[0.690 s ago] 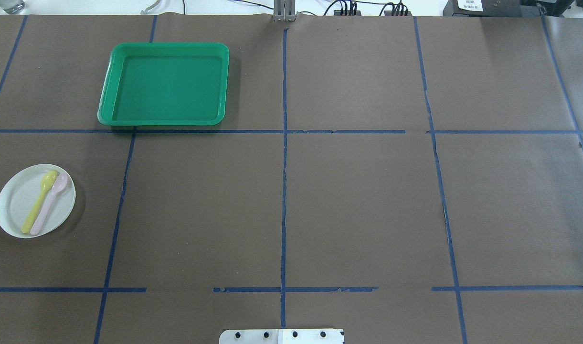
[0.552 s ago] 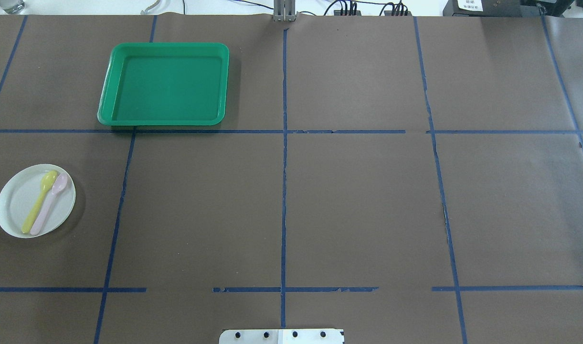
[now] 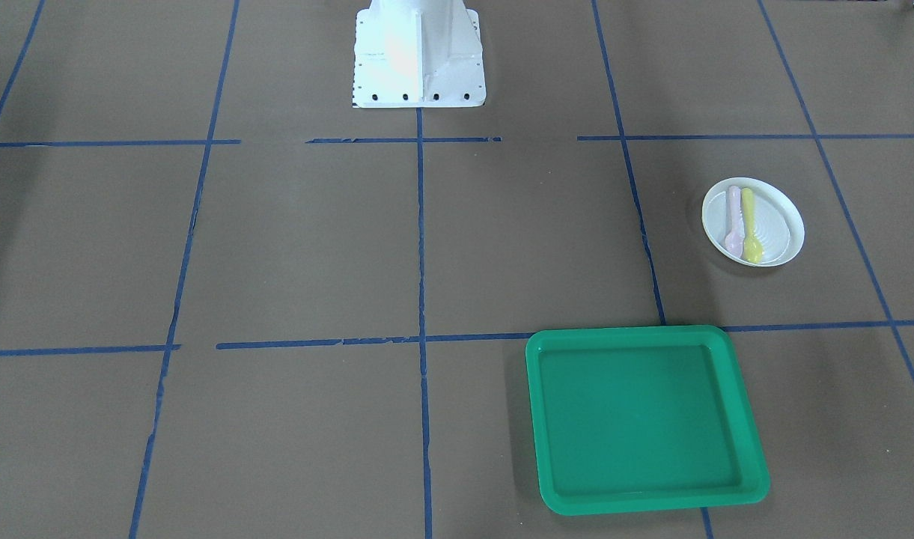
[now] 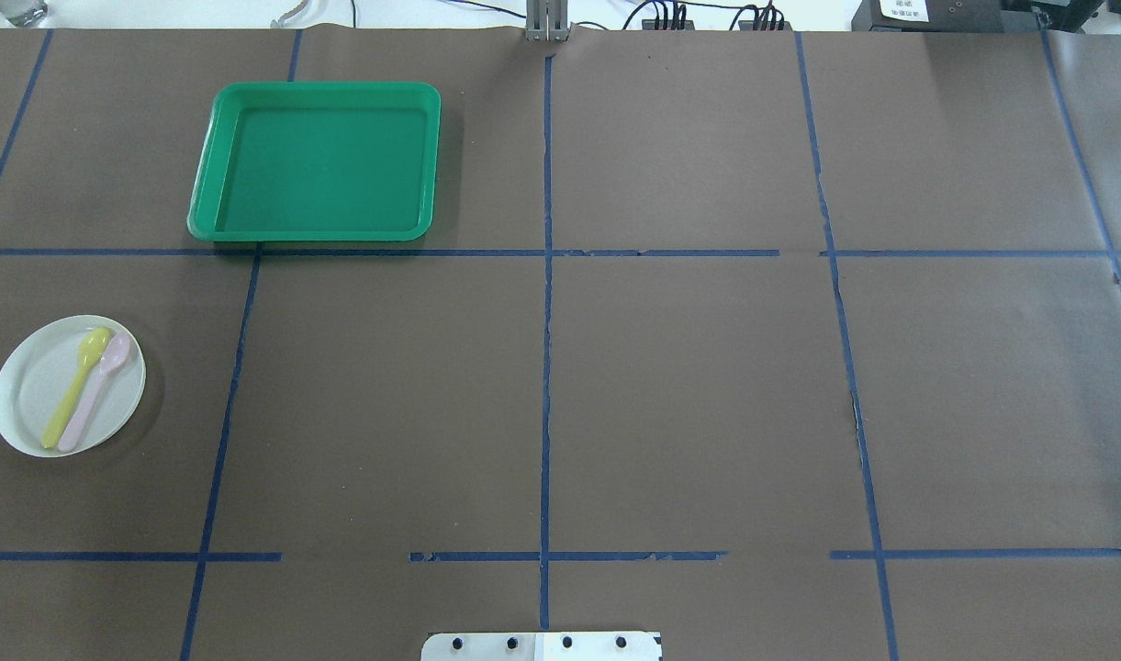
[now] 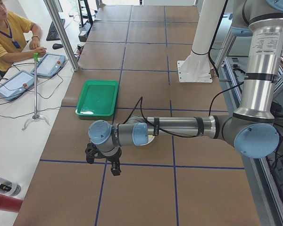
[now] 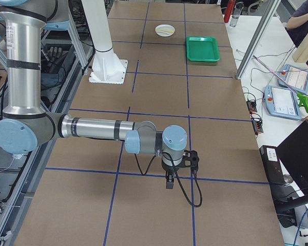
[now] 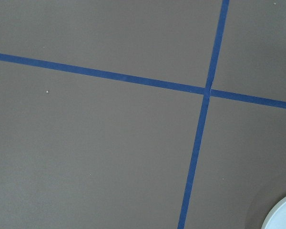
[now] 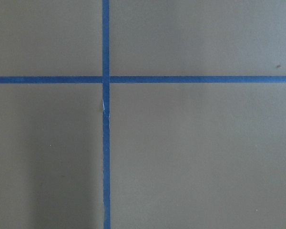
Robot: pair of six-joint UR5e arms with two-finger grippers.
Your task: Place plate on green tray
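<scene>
left gripper (image 5: 115, 170): seen only from the table's left end, hanging finger-down from the near arm over a blue tape line (image 5: 188, 166). Its fingers stand wide open.
right gripper (image 6: 169, 184): seen only from the table's right end, also pointing down, beside a tape crossing. Its fingers are wide open too.
plate (image 4: 28, 395): flat on the brown paper (image 4: 689, 395). It is near the left fingers, just inboard of them toward the table's middle. From the left end the near forearm hides most of it. The left wrist camera catches only a sliver of white rim (image 7: 283, 214) in its lower right corner. It is well apart from the right fingers, at the table's other end (image 6: 165, 30).
yellow spoon (image 4: 76, 387) and pink spoon (image 4: 96, 393): side by side on the plate and touching, bowls pointing away from the robot.
green tray (image 4: 321, 170): beyond the plate from the left fingers, on the operators' side. It is apart from the plate, with its robot-side edge just beside a tape line. It lies far from the right fingers (image 6: 203, 48).
operator (image 5: 4, 37): in a yellow shirt, at the white side table past the tray.
</scene>
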